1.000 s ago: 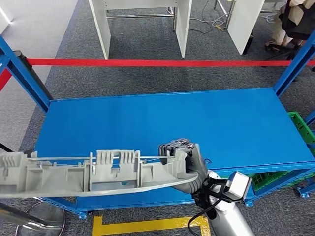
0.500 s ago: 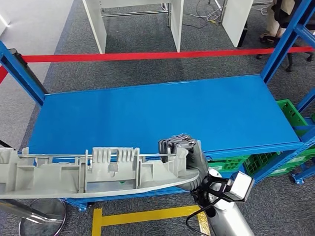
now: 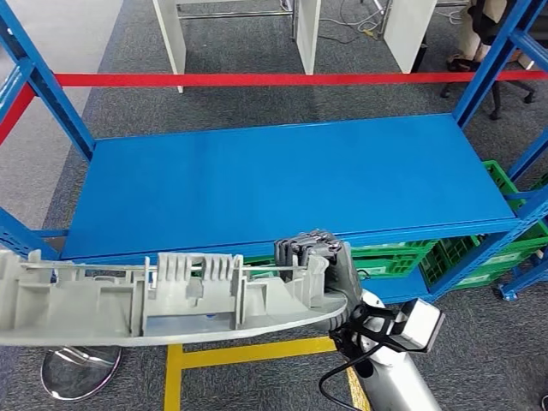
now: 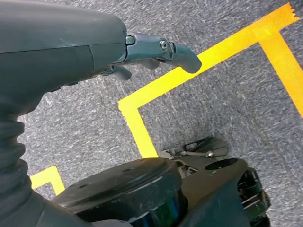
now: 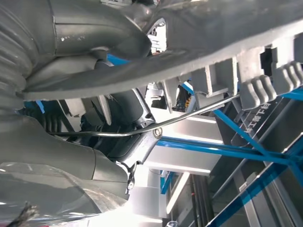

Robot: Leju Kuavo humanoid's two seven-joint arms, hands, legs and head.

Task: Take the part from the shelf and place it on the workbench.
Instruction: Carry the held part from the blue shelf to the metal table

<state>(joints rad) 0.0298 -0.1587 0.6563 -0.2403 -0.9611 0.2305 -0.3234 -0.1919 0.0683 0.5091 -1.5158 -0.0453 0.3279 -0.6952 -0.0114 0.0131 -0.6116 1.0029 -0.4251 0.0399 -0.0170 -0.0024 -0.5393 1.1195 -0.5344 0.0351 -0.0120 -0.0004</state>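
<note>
From the head view, the right hand (image 3: pixel 317 270) holds one end of a long grey plastic part (image 3: pixel 162 295). Its fingers are curled tight around that end. The part sticks out sideways toward the robot's left, in the air, in front of the blue shelf (image 3: pixel 277 184) and not touching it. The far end of the part runs past the picture's edge.

The right wrist view is very close. It shows the ribs on the part (image 5: pixel 250 80) and a thin metal rod (image 5: pixel 185 116) running along it, with the hand's thick thumb (image 5: pixel 107 52) pressed against the part.

The left wrist view looks down at grey carpet (image 4: pixel 232 109) with yellow tape (image 4: pixel 214 54) on it. The left hand (image 4: pixel 157 49) hangs there with nothing in it, fingers loosely stretched out.

Green crates (image 3: pixel 452 257) sit under the shelf. A red barrier strap is strung above the floor behind it, and white table legs (image 3: pixel 169 38) stand farther back. A round metal base (image 3: pixel 80 372) sits on the floor under the part.
</note>
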